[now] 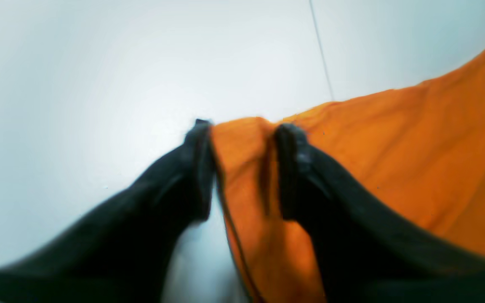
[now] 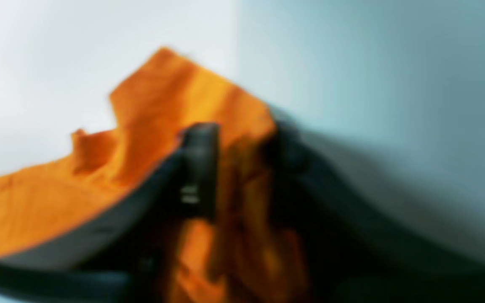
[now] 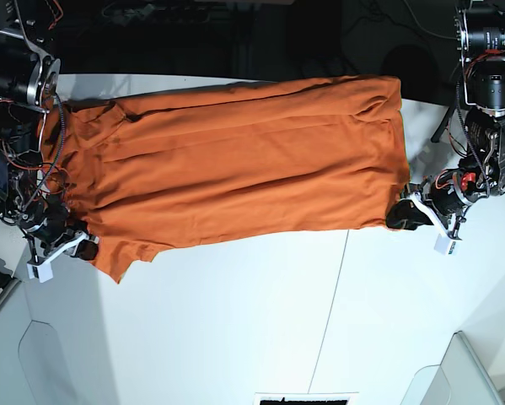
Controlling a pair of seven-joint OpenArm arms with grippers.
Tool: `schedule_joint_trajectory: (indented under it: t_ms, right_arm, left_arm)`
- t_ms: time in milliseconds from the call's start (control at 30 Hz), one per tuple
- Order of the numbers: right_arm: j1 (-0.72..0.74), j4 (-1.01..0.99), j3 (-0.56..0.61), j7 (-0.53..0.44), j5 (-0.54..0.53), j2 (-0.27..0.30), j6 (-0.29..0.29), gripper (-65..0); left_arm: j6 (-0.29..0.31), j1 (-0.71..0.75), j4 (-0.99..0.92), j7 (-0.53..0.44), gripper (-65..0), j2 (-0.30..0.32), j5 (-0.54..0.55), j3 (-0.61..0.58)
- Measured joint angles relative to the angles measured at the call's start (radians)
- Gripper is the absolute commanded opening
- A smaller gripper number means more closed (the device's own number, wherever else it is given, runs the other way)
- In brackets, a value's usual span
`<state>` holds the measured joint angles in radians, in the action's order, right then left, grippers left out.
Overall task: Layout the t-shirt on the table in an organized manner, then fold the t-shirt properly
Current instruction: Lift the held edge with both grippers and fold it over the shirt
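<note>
my left gripper closing on t-shirt corner, my right gripper closing on opposite corner. shirt lying stretched across white table, dark seam running through it, dark cluttered room behind.

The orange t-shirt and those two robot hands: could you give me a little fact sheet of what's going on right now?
garment: t-shirt, orange, spread lengthwise across the table
left hand: closing on the shirt's edge
right hand: closing on bunched cloth, picture blurred
hand positions: one at each end of the shirt
fold: none made yet
table seam: thin dark line
</note>
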<state>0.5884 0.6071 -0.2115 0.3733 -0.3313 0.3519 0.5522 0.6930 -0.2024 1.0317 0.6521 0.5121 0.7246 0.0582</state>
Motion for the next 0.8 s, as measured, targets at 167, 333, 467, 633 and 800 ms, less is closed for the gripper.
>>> schedule_joint_trajectory:
  t_ms: [167,333,467,633,800]
  right_arm:
    - [-0.010,0.065,0.005,0.032,0.055,0.002,0.002,-65.0]
    - [-0.019,0.211,0.005,0.126,0.041,0.002,-0.002,-65.0]
    - [-0.012,0.317,0.006,0.190,0.019,0.002,-0.001,-65.0]
    - [-0.015,0.375,0.006,0.293,-0.101,0.022,0.001,-65.0]
    - [-0.049,0.435,0.006,0.339,-0.159,0.020,0.002,-65.0]
  left_arm:
    - [0.002,-0.003,0.000,0.001,-65.0,0.003,-0.034,0.000]
    - [-0.001,0.000,0.054,0.074,-65.0,0.054,0.019,-0.006]
    - [-0.004,-0.001,0.141,0.148,-65.0,0.105,0.139,-0.005]
    - [-0.003,-0.005,0.208,0.232,-65.0,0.134,0.237,-0.006]
    - [-0.003,0.006,0.208,0.294,-65.0,0.148,0.321,-0.006]
